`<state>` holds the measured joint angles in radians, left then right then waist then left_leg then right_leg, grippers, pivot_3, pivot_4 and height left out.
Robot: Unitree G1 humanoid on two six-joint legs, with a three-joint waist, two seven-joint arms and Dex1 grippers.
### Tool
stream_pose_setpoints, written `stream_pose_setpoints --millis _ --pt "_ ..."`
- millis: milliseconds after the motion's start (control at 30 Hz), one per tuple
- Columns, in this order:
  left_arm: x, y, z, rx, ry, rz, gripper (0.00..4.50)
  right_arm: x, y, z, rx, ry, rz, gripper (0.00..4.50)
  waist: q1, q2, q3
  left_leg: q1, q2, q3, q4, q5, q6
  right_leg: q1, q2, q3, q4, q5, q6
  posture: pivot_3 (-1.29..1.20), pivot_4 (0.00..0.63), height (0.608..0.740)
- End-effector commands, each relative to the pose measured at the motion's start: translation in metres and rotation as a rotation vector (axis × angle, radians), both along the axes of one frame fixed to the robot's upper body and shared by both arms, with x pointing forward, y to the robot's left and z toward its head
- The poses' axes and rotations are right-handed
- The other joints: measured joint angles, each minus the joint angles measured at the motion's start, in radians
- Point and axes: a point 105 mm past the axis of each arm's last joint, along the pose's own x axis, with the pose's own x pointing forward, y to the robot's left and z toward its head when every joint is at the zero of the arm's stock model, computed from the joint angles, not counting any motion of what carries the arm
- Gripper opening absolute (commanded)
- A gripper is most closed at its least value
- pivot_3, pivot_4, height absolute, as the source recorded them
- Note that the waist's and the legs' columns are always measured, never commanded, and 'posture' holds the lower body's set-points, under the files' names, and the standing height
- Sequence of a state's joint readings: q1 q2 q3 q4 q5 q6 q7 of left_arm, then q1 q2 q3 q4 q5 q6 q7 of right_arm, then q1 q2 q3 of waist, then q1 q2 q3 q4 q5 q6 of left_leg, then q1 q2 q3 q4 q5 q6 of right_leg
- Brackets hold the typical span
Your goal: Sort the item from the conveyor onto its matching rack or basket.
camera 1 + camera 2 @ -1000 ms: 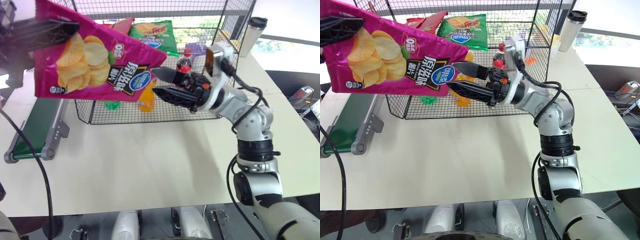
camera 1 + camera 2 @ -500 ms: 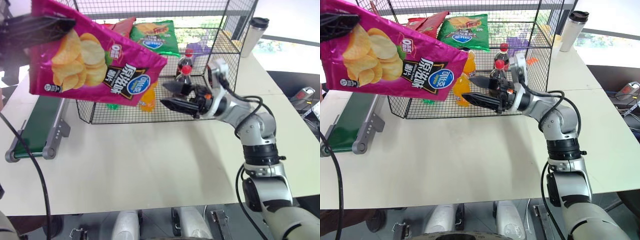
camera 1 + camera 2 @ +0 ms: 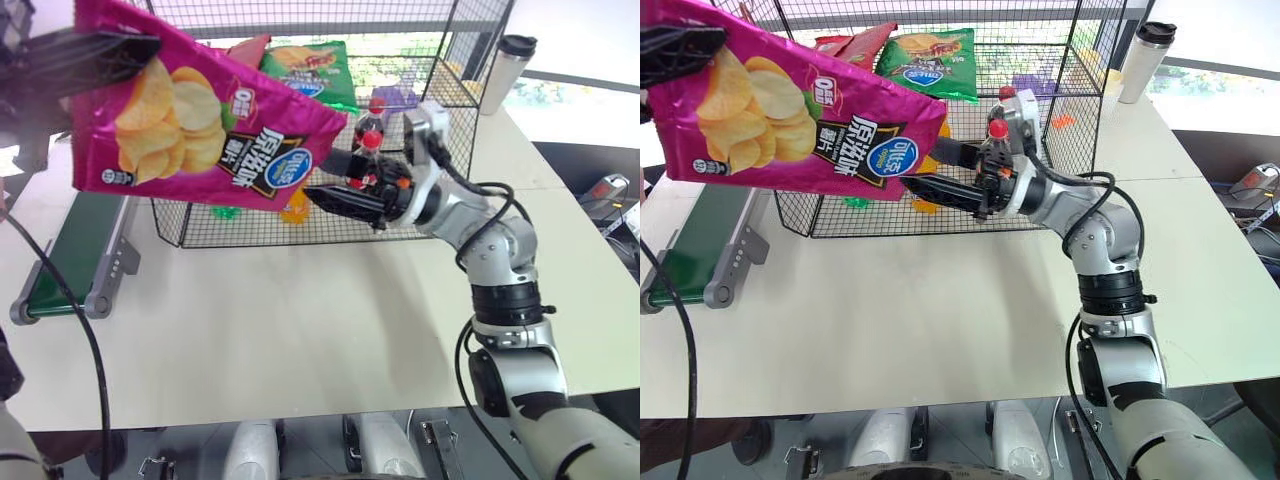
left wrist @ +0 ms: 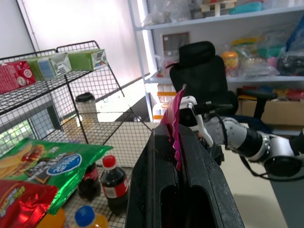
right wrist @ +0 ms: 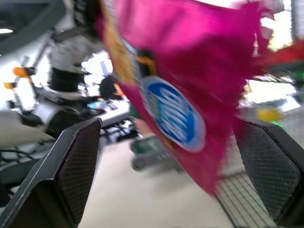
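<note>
The item, a magenta-pink crisp bag [image 3: 200, 130] printed with yellow chips and a blue oval logo, hangs in the air in front of the black wire rack [image 3: 440, 95]. My left gripper [image 3: 100, 55] is shut on the bag's top left corner, and the left wrist view shows the crimped edge [image 4: 175, 118] pinched between its fingers. My right gripper [image 3: 315, 178] is open at the bag's lower right corner. In the right wrist view that corner [image 5: 180, 114] hangs between the two spread fingers [image 5: 71, 161]. The conveyor [image 3: 65, 250] lies below the bag at the left.
Inside the rack lie a green crisp bag [image 3: 310, 70] and red crisp bags [image 3: 245, 50], with cola bottles [image 3: 368, 135] and an orange bottle [image 3: 293, 205]. A steel tumbler [image 3: 503, 70] stands on the white table [image 3: 300, 320] behind the rack's right side.
Half a second ago my right gripper had dropped back to the right, away from the bag. It has now returned to the bag's lower right corner, still open. The left gripper kept hold.
</note>
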<state>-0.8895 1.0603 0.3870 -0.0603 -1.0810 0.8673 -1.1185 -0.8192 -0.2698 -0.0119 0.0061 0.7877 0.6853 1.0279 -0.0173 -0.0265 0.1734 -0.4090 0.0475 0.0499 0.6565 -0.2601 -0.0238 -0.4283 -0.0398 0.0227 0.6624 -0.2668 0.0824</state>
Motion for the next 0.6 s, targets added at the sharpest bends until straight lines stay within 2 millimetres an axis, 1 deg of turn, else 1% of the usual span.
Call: stream_pose_setpoints --millis 33,100,200,267,300,333,400,433,467,600 --pt "-0.005 -0.004 0.006 -0.008 -0.037 -0.022 0.03 0.002 0.011 0.009 0.028 -0.045 0.010 4.50 0.000 0.000 0.000 0.000 0.000 0.000 0.001 0.000 0.000 0.000 0.000 0.000 0.000 0.000 0.000 0.00 0.150 0.740" --pt "-0.003 -0.005 0.005 -0.010 -0.036 -0.016 0.03 0.004 0.013 0.010 0.037 -0.048 0.012 4.50 0.001 0.000 0.000 0.000 0.000 0.000 0.002 0.000 0.000 0.000 0.000 0.000 0.001 0.000 0.000 0.00 0.150 0.740" --pt "0.000 -0.004 0.006 -0.016 -0.034 -0.002 0.00 0.001 0.012 0.013 0.058 -0.059 0.021 3.69 0.002 0.000 0.000 -0.001 0.000 0.000 0.003 0.000 0.000 0.000 0.000 0.000 0.001 0.000 0.000 0.00 0.150 0.740" --pt "0.001 -0.002 0.007 -0.026 -0.037 0.008 0.00 0.000 0.011 0.013 0.057 -0.064 0.018 2.63 0.001 0.000 0.000 -0.001 0.000 0.000 0.003 0.000 0.000 0.000 0.000 0.000 0.001 0.000 0.000 0.00 0.150 0.740" --pt "0.002 -0.002 0.007 -0.028 -0.037 0.011 0.00 0.000 0.010 0.013 0.054 -0.065 0.016 2.23 0.001 0.000 0.000 -0.001 0.000 0.000 0.003 0.000 0.000 0.000 0.000 0.000 0.001 0.000 0.000 0.00 0.150 0.740" --pt "0.003 -0.003 0.007 -0.032 -0.037 0.014 0.00 -0.001 0.010 0.012 0.050 -0.068 0.015 1.64 0.000 0.000 0.000 -0.001 0.000 0.000 0.003 0.000 0.000 0.000 0.000 0.000 0.001 0.000 0.000 0.00 0.150 0.740" --pt "0.005 -0.004 0.006 -0.037 -0.034 0.022 0.00 -0.002 0.008 0.011 0.041 -0.078 0.011 0.74 0.000 0.000 0.000 -0.001 0.000 -0.001 0.003 0.000 0.000 0.000 0.000 0.000 0.001 0.000 0.000 0.00 0.150 0.740" --pt "0.007 -0.004 0.005 -0.036 -0.030 0.027 0.00 -0.002 0.007 0.012 0.036 -0.085 0.007 0.14 0.000 0.000 0.000 -0.001 0.000 -0.001 0.003 0.000 0.000 0.000 0.000 0.000 0.001 0.000 0.000 0.00 0.150 0.740" --pt "0.008 -0.004 0.004 -0.033 -0.025 0.035 0.00 -0.001 0.006 0.012 0.033 -0.089 -0.006 0.05 0.000 0.000 0.000 -0.001 0.000 -0.001 0.003 0.000 0.000 0.000 0.000 0.000 0.001 0.000 0.000 0.00 0.150 0.740" --pt "0.015 -0.001 0.002 -0.042 -0.014 0.090 0.00 -0.004 -0.001 0.017 0.022 -0.112 -0.026 0.05 0.001 0.000 0.000 -0.001 0.000 -0.001 0.003 0.000 0.000 0.000 0.000 0.000 0.001 0.000 0.000 0.00 0.150 0.740"
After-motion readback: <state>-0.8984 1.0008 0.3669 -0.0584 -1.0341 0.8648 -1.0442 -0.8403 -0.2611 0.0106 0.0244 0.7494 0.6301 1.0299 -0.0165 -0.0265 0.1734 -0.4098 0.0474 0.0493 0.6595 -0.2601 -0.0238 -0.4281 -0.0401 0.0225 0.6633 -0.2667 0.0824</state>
